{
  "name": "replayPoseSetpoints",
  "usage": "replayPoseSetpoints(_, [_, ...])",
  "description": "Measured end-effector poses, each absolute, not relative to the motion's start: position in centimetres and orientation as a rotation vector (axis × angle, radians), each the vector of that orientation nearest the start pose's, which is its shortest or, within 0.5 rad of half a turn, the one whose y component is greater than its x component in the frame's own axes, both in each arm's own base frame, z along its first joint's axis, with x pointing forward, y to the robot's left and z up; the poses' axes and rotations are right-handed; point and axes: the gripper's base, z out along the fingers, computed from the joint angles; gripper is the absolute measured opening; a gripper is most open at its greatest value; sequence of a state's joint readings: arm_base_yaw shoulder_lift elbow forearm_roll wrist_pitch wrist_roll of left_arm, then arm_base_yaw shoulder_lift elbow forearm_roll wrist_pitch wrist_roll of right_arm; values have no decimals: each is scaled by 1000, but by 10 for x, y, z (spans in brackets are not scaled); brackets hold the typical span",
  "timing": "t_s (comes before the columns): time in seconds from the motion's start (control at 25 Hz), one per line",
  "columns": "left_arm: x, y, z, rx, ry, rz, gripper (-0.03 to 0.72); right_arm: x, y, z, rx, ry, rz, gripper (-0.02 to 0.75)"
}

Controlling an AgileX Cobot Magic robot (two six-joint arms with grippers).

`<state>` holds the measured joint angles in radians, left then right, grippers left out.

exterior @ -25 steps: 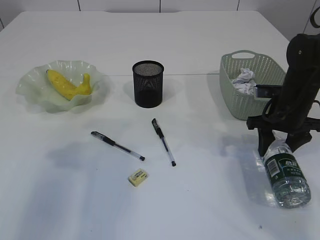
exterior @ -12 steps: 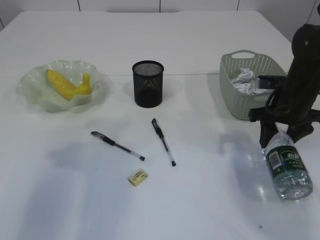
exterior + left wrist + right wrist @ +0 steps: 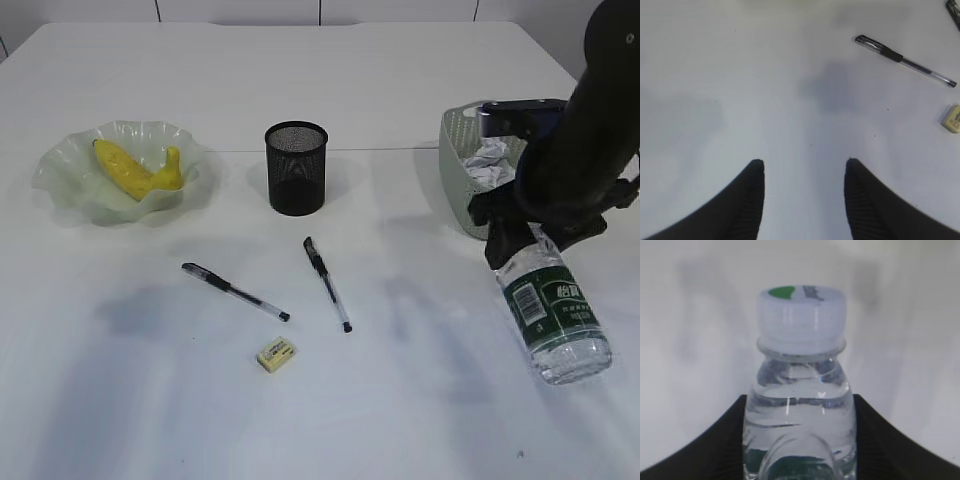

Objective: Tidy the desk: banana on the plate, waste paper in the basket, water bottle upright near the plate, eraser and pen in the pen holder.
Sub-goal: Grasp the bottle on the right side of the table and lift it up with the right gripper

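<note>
Right gripper [image 3: 520, 240], at the right of the frame, is clamped on the tilted water bottle [image 3: 553, 315] beside the basket [image 3: 462, 180]. Left gripper [image 3: 802, 172] has its fingers apart above bare table [image 3: 740, 75].

Ext. cam looks down at a slant over the whole surface [image 3: 420, 90]. L wrist cam faces down, close; shares one pen [image 3: 905, 61] [image 3: 235, 291] w/ ext. R wrist cam sits very near the bottle [image 3: 801, 385] [image 3: 553, 312].

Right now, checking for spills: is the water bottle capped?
Capped: the water bottle wears its white cap, gripped by the right gripper.
</note>
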<state>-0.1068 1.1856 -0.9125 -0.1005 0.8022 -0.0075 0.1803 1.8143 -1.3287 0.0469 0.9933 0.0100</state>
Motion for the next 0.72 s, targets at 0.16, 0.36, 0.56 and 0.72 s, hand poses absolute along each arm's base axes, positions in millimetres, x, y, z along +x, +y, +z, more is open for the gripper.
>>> replayPoseSetpoints(0.16, [228, -31, 299, 65, 2560, -163, 358, 328, 86, 234, -422, 2847, 158, 407])
replayPoseSetpoints(0.36, [228, -31, 299, 66, 2564, -163, 358, 301, 98, 252, -614, 2656, 356, 407])
replayPoseSetpoints(0.56, [228, -31, 299, 66, 2564, -163, 358, 293, 115, 276, -741, 2408, 598, 404])
replayPoseSetpoints(0.72, [228, -31, 299, 66, 2565, -163, 358, 293, 132, 293, -804, 2155, 829, 402])
